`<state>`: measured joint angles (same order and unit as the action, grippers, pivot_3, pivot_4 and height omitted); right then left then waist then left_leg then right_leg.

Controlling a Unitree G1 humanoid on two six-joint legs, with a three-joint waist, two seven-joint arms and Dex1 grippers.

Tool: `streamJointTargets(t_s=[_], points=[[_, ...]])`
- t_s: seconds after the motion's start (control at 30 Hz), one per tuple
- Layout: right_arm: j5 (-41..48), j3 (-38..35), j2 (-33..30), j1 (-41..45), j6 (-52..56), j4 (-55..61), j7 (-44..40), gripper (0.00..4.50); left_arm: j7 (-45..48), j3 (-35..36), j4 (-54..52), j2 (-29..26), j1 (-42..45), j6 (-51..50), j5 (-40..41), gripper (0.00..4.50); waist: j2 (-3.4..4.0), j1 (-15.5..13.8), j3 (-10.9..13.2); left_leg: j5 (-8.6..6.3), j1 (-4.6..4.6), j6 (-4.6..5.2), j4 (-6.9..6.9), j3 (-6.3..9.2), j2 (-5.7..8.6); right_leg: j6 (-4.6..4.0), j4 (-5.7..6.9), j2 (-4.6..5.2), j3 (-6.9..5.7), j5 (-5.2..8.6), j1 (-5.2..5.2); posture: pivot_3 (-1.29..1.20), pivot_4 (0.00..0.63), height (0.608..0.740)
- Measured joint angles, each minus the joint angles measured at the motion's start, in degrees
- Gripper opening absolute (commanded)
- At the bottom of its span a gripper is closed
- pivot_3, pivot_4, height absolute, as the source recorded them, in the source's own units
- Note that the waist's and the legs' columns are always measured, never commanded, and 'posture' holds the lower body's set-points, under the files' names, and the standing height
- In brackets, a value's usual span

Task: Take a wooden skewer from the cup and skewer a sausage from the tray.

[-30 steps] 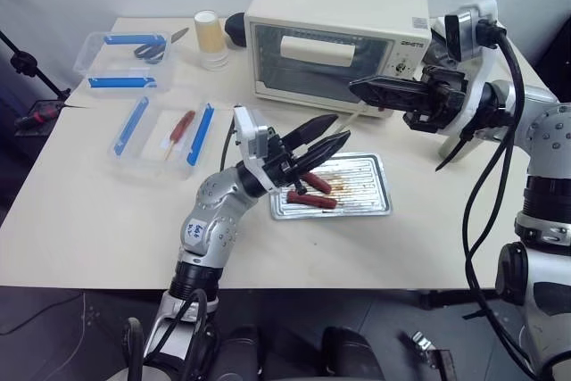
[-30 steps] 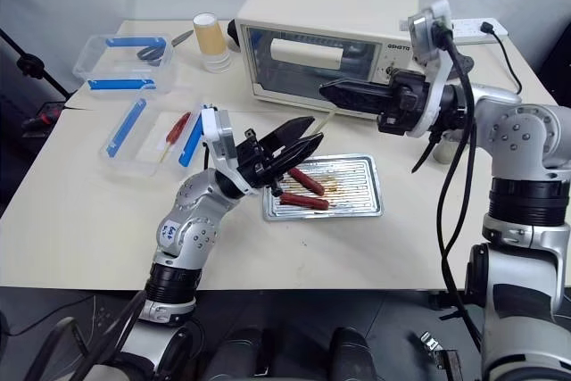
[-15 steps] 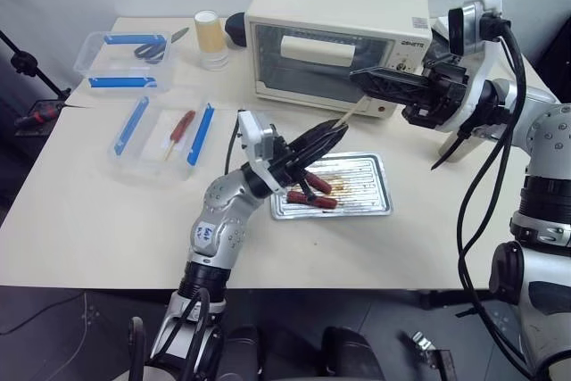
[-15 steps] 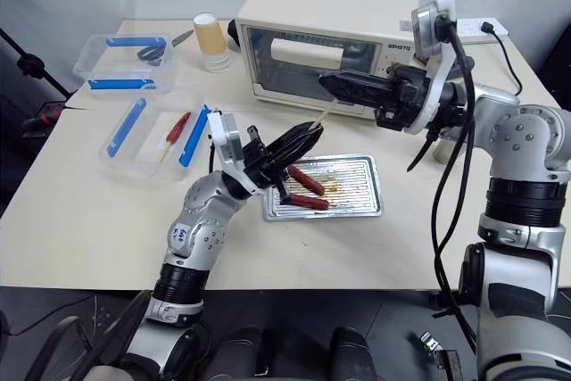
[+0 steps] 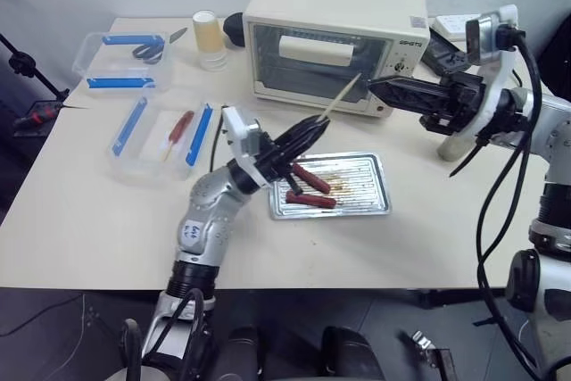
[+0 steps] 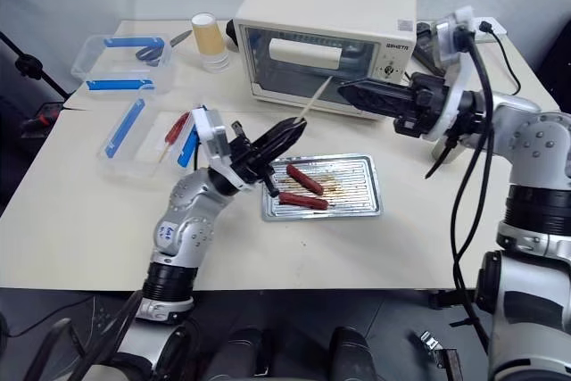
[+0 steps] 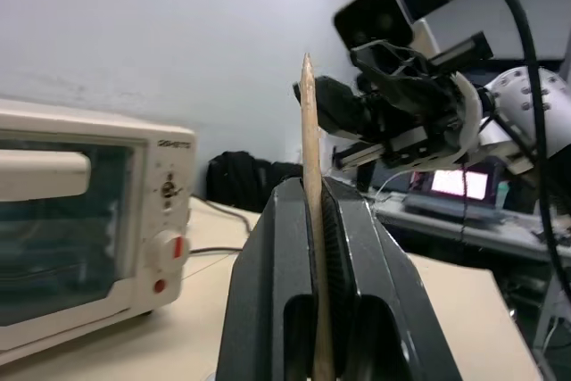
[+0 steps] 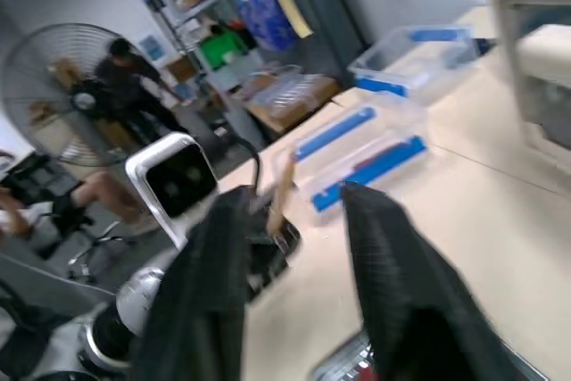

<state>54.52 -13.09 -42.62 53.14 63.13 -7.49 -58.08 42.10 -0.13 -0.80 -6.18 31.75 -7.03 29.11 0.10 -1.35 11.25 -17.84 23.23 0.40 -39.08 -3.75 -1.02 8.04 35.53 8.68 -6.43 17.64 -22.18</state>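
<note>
The left pincer [image 5: 308,131] is clamped shut on the wooden skewer [image 5: 341,100], which juts up and away past its tips toward the toaster oven [image 5: 335,37]. The right pincer [image 5: 379,88] sits just beyond the skewer's point with its two fingers parted and nothing between them.

Both sausages [image 5: 310,178] lie in the silver tray [image 5: 379,202], just below and beside the left pincer's tips.

The trouble I'd expect: that stick is held near its rear end only, so a sideways push on a round, smooth sausage could roll the sausage away, or bend or snap the stick. The point is also aimed away from the tray, so a big swing is needed, and the oven front is close behind it. The right pincer is near enough to get jabbed.

Open tabletop [image 5: 107,211] lies on the near side of the left pincer, and bare tray floor beyond the sausages.
</note>
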Motion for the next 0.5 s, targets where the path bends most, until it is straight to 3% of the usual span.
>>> streamJointTargets(t_s=[0.17,0.3,0.4,0.5], points=[[-8.7,0.5,-4.7,-7.9,-14.2,-0.5,-5.8,4.37,1.8,1.1,-2.3,-6.2,-3.4,-1.4,0.0,0.0,0.0,-0.2,0.0,0.0,0.0,0.0,0.03,-0.01,0.01,0.0,-0.02,0.0,0.0,0.0,0.0,0.0,0.15,0.74],[-21.6,6.3,-12.2,-21.4,-32.4,-0.2,-16.2,4.45,4.0,5.3,-5.1,-14.7,-9.8,-3.6,0.5,0.0,-0.01,0.0,0.0,-0.03,0.02,0.04,0.08,-0.12,0.01,0.01,-0.1,0.0,0.07,0.0,-0.05,0.0,0.15,0.74],[-27.0,6.5,-12.4,-28.8,-44.3,-5.0,-20.0,4.45,6.2,9.1,-8.2,-20.6,-16.6,-5.1,1.6,0.0,-0.01,0.5,0.0,-0.02,-0.05,0.03,0.05,-0.18,-0.02,0.01,-0.01,0.0,0.13,0.0,-0.06,0.0,0.15,0.74],[-28.9,5.4,-12.0,-31.4,-50.7,-7.1,-20.3,4.45,6.4,12.3,-10.5,-23.1,-21.4,-6.3,3.1,0.0,-0.01,0.5,0.0,-0.01,-0.11,0.01,0.0,-0.15,-0.05,0.01,0.02,0.0,0.14,0.0,-0.01,0.0,0.15,0.74]])
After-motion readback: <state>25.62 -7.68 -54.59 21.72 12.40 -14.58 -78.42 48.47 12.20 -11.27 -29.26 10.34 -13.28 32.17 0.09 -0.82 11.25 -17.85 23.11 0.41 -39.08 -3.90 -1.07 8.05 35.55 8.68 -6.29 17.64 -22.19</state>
